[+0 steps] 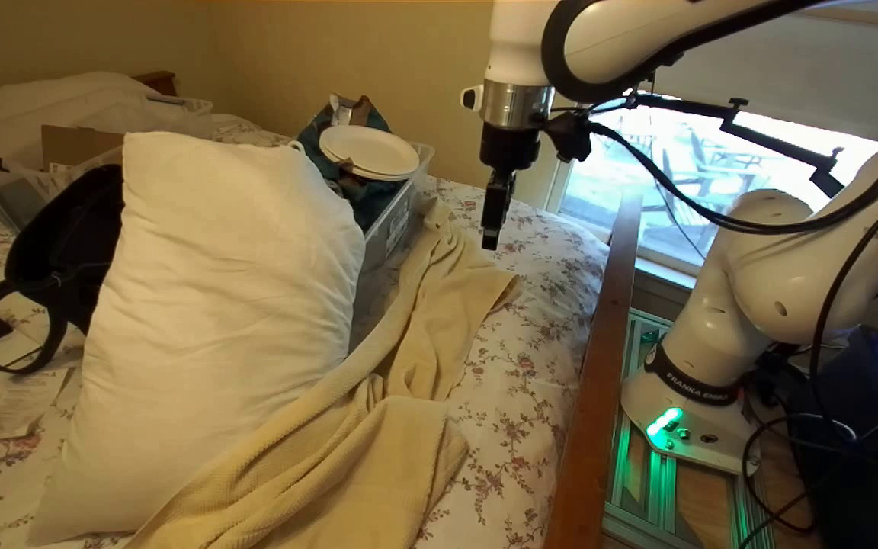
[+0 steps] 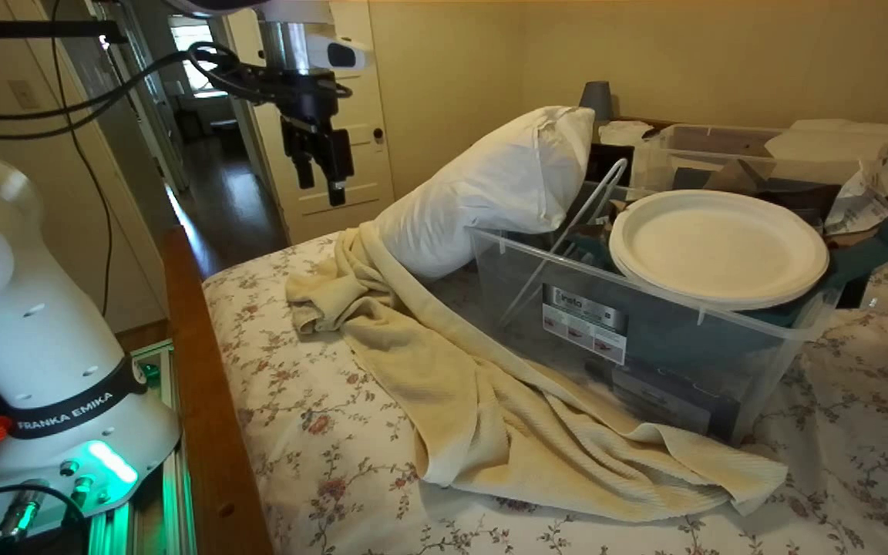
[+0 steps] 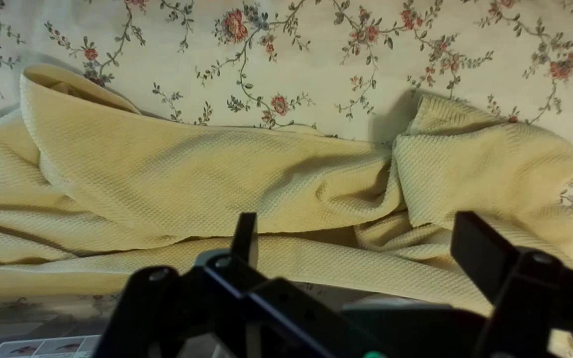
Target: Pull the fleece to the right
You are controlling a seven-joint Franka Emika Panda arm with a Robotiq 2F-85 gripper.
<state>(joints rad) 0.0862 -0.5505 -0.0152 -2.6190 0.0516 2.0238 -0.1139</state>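
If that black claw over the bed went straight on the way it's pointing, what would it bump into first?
Most likely the cream-yellow fleece: the open claw points down, and the wrist view shows rumpled folds beyond it. Which fold it would touch first is hard to tell.

Fleece [image 2: 490, 408] plain pale yellow; sheet [image 2: 328, 432] white, floral print; pillow [image 1: 225, 305] white; fingers [image 3: 481, 253] black.

Fleece [image 2: 490, 416] on sheet [image 2: 297, 432] — beside bin [image 2: 691, 354] and pillow [image 2: 490, 185].
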